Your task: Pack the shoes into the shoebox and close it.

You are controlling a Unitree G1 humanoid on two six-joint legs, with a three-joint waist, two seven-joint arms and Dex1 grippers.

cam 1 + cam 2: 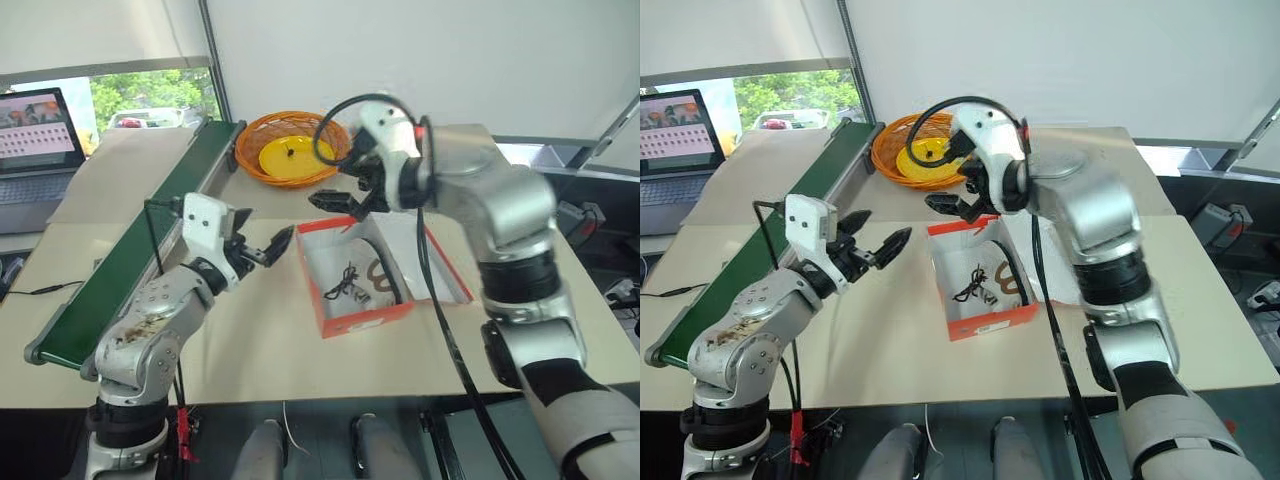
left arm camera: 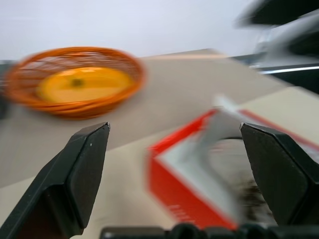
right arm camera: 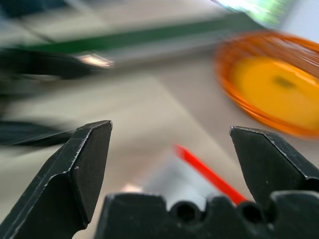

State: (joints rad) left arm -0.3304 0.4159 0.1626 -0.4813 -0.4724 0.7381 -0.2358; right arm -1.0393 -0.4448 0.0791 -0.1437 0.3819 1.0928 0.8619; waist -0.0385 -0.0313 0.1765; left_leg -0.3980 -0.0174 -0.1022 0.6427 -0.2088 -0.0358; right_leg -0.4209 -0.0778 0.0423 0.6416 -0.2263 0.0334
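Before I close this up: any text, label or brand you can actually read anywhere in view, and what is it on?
None can be read.
Laptop screen: rows of small pictures, any text too small.
Shoebox: pale marks on the red front wall, too small to read.
Shoes inside the box: brown markings, no legible letters.
Wicker basket and yellow plate: no text.

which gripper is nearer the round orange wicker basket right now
Right. The right gripper hangs open just in front of the round orange wicker basket, above the far end of the red-orange cardboard shoebox. The left gripper is open, farther back, left of the box.
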